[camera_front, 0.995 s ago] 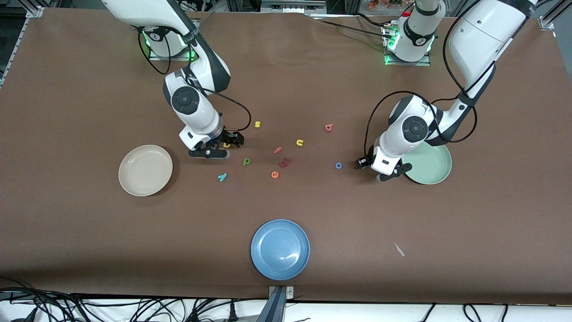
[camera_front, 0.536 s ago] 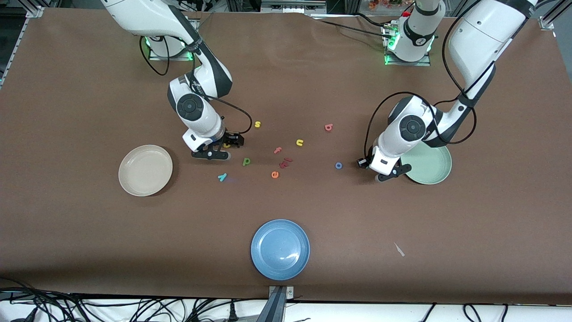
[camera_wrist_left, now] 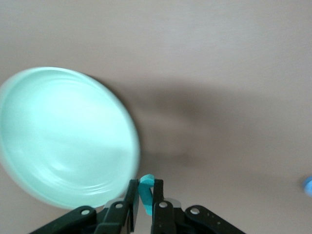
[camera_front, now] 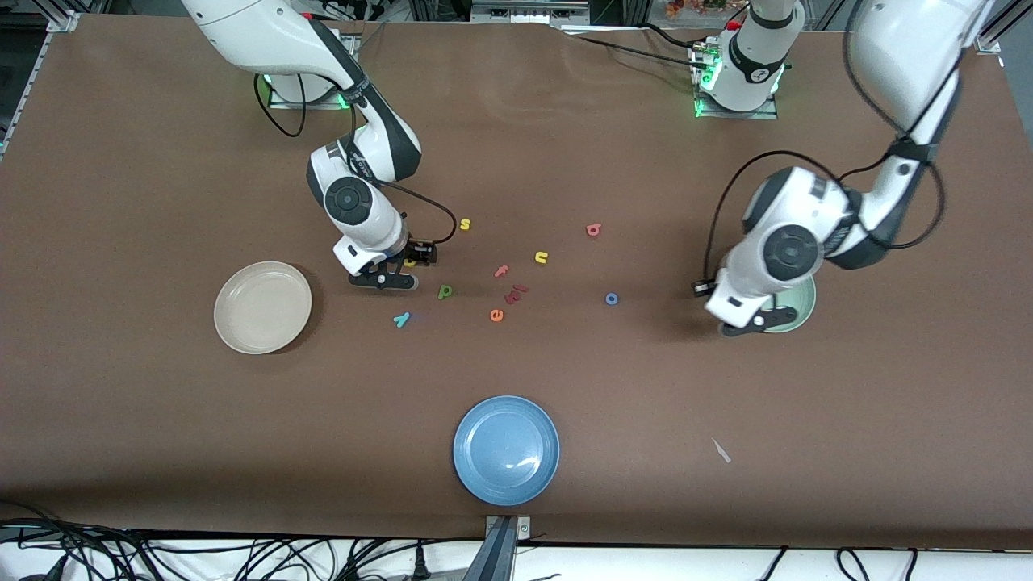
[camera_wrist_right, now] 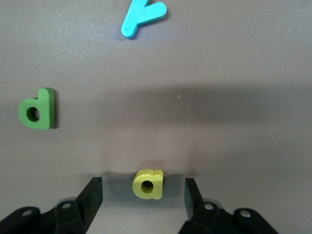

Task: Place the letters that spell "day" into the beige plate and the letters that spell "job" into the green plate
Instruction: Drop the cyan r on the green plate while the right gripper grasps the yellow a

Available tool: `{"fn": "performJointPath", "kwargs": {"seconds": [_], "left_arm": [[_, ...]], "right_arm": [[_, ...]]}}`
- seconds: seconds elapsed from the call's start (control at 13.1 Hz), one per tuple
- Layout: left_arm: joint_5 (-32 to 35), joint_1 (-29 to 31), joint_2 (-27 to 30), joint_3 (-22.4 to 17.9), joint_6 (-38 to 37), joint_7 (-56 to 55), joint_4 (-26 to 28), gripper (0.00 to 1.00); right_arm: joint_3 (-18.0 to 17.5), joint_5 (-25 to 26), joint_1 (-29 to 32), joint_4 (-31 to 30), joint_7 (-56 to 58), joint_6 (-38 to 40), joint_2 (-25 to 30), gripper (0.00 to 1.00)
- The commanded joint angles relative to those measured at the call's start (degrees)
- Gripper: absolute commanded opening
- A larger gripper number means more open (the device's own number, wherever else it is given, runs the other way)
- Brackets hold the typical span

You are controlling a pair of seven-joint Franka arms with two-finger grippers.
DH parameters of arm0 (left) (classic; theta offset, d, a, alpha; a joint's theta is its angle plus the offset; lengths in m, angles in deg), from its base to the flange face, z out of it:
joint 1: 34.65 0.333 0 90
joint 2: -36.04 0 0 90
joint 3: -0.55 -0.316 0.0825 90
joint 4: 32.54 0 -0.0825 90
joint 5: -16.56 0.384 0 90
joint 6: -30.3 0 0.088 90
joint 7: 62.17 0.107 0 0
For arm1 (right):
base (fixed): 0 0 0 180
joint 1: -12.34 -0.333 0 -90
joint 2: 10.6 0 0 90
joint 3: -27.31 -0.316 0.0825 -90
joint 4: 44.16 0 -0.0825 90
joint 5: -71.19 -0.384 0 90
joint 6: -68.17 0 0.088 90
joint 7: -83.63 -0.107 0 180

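My left gripper (camera_wrist_left: 145,188) is shut on the teal "j" (camera_wrist_left: 146,194) and hangs over the rim of the green plate (camera_wrist_left: 63,136), which shows partly under the hand (camera_front: 746,324) as a crescent of plate (camera_front: 797,303). My right gripper (camera_wrist_right: 143,189) stands open low over the table, its fingers on either side of the yellow letter (camera_wrist_right: 148,184), apart from it. Beside lie the green letter (camera_wrist_right: 37,108) and the teal "y" (camera_wrist_right: 143,18). The blue "o" (camera_front: 612,298) and red "b" (camera_front: 594,230) lie mid-table. The beige plate (camera_front: 263,307) holds nothing.
Loose letters lie between the arms: yellow "s" (camera_front: 465,224), yellow "u" (camera_front: 541,257), pink "f" (camera_front: 502,271), orange "e" (camera_front: 496,315) and a dark red piece (camera_front: 515,293). A blue plate (camera_front: 506,449) sits near the front edge.
The left gripper has shut on the teal "j", lifted it off the table and swung toward the green plate. The right gripper has settled around the yellow letter.
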Motion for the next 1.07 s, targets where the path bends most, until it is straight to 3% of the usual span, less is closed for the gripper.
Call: {"fn": "performJointPath", "kwargs": {"seconds": [0.0, 0.15, 0.23, 0.31, 0.38, 0.46, 0.61, 0.77, 0.84, 0.99], "left_arm": [[-2.1, 7.7, -0.3, 0.4, -3.5, 14.1, 0.8, 0.0], [-2.0, 10.5, -3.5, 0.3, -3.0, 16.4, 1.0, 0.0], [-2.0, 10.6, -5.6, 0.3, -2.1, 16.3, 1.0, 0.0], [-1.7, 10.7, -7.4, 0.1, -1.7, 16.3, 1.0, 0.0], [-1.7, 11.6, -8.8, 0.1, -1.7, 16.3, 1.0, 0.1], [-1.7, 12.0, -9.2, 0.1, -1.7, 16.2, 1.0, 0.32], [-2.2, 12.1, -7.6, 0.5, -2.6, 15.3, 0.3, 1.0], [-6.7, 12.0, -3.5, 2.2, -3.0, 10.5, 0.1, 1.0], [-10.8, 11.8, -2.3, 3.0, -3.0, 7.0, 0.0, 1.0], [-13.2, 11.4, -1.5, 7.4, -2.4, -2.1, 0.0, 1.0]], "right_arm": [[0.4, 1.5, -0.4, 0.3, -1.1, -0.6, -0.8, 0.68], [0.4, 1.6, -0.4, 0.3, -1.0, -0.6, -0.9, 0.63], [0.4, 1.6, -0.4, 0.3, -1.0, -0.5, -0.9, 0.48], [0.4, 1.5, -0.3, 0.3, -1.0, -0.5, -0.9, 0.43], [0.5, 1.5, -0.3, 0.3, -1.0, -0.5, -0.9, 0.39], [0.5, 1.5, -0.3, 0.3, -1.0, -0.5, -0.9, 0.31], [0.5, 1.5, -0.3, 0.3, -1.1, -0.5, -1.1, 0.16], [0.5, 1.4, -0.3, 0.5, -1.2, -0.5, -1.0, 0.02], [0.5, 1.4, 0.0, 2.0, -0.9, 0.8, -0.8, 0.0], [3.0, 1.7, 0.2, 8.6, 0.4, 12.5, 0.0, 0.0]]}}
